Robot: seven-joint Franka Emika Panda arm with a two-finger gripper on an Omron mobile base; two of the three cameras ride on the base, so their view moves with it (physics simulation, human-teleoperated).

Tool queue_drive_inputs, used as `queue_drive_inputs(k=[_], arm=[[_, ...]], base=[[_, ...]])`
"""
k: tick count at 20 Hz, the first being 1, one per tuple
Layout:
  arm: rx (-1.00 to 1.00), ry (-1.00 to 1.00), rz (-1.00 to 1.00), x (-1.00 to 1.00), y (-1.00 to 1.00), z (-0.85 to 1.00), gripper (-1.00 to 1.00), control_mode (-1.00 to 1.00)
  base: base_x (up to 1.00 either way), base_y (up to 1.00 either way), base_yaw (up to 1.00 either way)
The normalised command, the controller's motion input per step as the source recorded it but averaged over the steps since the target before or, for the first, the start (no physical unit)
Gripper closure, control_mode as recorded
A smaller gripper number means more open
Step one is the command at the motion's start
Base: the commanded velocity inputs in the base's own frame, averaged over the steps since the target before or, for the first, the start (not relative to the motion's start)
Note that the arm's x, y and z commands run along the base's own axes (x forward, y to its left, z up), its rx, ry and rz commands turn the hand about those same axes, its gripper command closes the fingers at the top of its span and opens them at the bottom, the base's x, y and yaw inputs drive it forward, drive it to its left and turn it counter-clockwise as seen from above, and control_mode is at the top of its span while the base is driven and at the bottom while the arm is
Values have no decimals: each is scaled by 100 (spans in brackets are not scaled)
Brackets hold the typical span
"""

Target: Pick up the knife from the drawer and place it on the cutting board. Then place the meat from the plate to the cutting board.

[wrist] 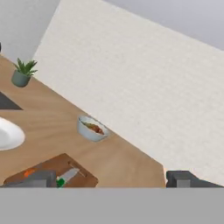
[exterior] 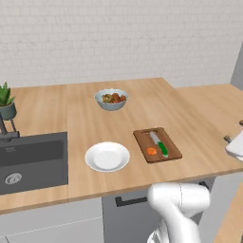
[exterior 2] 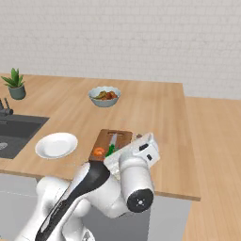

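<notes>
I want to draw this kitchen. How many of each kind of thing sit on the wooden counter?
Bowl of mixed food: 1
White plate: 1
Cutting board: 1
Green-handled knife: 1
Orange-red meat: 1
Potted plant: 1
Total: 6

No lettering, label, brand mark or number can be read anywhere on the desk [exterior: 156, 102], the plate [exterior: 107, 156], the cutting board [exterior: 171, 144] or the tiled wall [exterior: 118, 38] behind them.
</notes>
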Motion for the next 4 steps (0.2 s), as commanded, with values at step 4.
queue_drive_inputs(k=[4], arm=[[22,-59,0,-77,-54,64,-100,-100]], base=[[0,0,0]])
